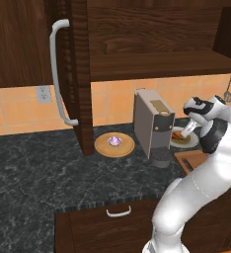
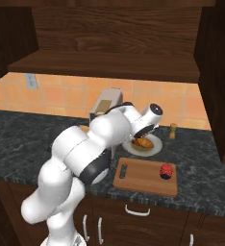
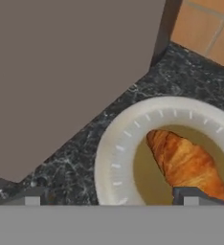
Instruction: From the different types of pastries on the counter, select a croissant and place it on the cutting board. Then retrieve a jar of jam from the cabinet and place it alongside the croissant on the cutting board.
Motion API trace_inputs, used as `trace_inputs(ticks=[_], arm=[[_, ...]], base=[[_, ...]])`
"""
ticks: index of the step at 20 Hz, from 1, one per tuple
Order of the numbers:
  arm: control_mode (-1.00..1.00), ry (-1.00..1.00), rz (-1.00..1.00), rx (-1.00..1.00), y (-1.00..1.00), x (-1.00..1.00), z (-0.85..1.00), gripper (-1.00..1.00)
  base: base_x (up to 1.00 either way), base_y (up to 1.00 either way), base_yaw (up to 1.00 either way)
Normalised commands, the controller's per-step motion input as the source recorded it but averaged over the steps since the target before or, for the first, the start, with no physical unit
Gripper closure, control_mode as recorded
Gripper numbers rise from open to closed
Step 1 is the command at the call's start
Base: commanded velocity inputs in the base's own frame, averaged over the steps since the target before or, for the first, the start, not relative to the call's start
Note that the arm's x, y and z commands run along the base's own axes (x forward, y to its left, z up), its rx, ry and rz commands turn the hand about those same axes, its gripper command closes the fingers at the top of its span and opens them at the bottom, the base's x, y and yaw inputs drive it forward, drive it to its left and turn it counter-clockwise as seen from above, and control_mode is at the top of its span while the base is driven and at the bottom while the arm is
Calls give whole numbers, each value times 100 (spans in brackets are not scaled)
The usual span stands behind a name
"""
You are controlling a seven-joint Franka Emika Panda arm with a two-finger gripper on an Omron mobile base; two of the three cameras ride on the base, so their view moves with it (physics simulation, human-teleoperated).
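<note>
The croissant (image 3: 185,162), light, soft and flaky by the look of it, lies on the white plate (image 3: 115,158) on the counter (image 3: 66,167) beneath spread jaws, and wants a gentle pinch across its thick middle.

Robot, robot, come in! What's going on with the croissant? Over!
Tool open, above croissant. Croissant on white plate, not gripped. Jam jar on cutting board. Coffee machine close beside.

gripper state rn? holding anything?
Gripper: open, holding nothing; fingertips apart just above the croissant on its white plate.
</note>
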Motion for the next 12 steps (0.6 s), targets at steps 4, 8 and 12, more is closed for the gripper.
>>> trace_inputs(ticks=[4,8,12], arm=[[-100,8,10,-13,11,16,-33,-100],[-100,16,13,-21,0,29,-55,-100],[-100,1,8,-1,-9,45,-4,-100]], base=[[0,0,0],[0,0,0],[0,0,0]])
